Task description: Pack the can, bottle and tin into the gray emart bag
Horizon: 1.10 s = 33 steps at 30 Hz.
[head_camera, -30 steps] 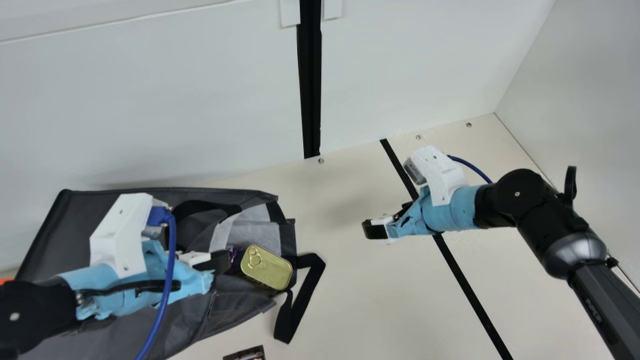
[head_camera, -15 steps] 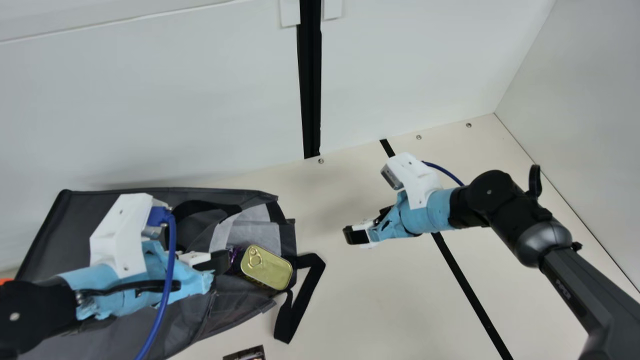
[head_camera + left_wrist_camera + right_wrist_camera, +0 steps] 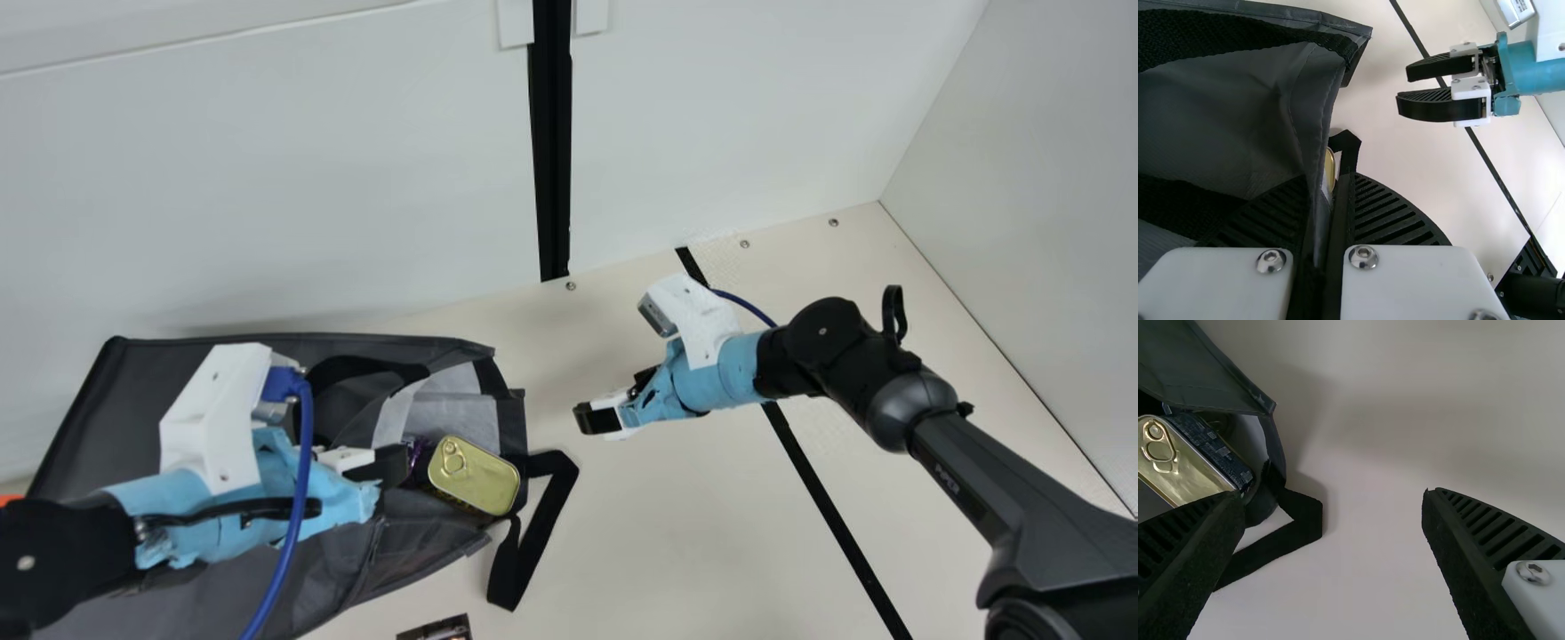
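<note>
At the main view's left, my left gripper (image 3: 388, 466) is at the mouth of the gray bag (image 3: 427, 533). The left wrist view shows this gripper (image 3: 1330, 183) shut on the bag's fabric edge (image 3: 1319, 200). A gold tin (image 3: 474, 476) lies tilted in the bag's opening, beside something purple (image 3: 417, 452) partly hidden by the fingers. Right of the bag, my right gripper (image 3: 596, 418) stands above the table. In the right wrist view this gripper (image 3: 1331, 503) is open and empty, the tin (image 3: 1185, 463) by one finger. I cannot make out a bottle or can.
A black strap (image 3: 544, 524) loops from the bag's mouth onto the cream table (image 3: 676, 524). A small dark printed item (image 3: 437, 629) lies at the main view's bottom edge. White walls (image 3: 284, 178) stand behind, and black tape (image 3: 827, 507) crosses the table.
My right arm has moved left across the main view, bringing its gripper closer to the bag's mouth. The left arm, bag and tin have kept still.
</note>
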Each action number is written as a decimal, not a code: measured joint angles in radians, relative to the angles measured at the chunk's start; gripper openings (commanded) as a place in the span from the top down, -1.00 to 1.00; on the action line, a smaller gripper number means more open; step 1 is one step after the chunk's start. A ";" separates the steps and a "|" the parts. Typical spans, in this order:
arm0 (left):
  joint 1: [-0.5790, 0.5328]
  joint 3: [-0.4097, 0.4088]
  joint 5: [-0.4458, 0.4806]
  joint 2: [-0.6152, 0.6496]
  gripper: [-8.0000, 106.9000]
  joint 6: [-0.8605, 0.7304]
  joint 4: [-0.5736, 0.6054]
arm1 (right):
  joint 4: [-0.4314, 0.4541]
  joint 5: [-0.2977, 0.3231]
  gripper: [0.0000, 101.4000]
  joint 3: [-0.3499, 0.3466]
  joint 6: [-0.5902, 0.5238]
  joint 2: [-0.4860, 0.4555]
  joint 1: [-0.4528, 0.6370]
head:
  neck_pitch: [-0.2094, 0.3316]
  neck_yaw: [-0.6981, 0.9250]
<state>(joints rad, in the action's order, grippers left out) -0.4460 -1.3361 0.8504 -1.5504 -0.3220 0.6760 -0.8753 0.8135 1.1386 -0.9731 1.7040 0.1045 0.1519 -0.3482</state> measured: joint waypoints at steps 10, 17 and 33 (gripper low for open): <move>0.000 0.000 0.000 0.000 0.68 0.000 0.000 | -0.058 0.000 -0.79 0.015 -0.043 0.057 -0.045 | 0.000 0.000; 0.000 0.000 0.000 0.000 0.68 0.000 0.000 | -0.094 -0.007 -0.79 0.022 -0.068 0.090 -0.084 | 0.000 0.002; 0.000 0.000 0.000 0.000 0.68 0.000 0.000 | -0.174 -0.029 -0.79 0.066 -0.109 0.172 -0.165 | 0.000 0.000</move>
<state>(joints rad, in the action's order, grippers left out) -0.4460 -1.3361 0.8504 -1.5504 -0.3220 0.6760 -1.0492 0.7843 1.2045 -1.0819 1.8765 -0.0606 0.1519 -0.3482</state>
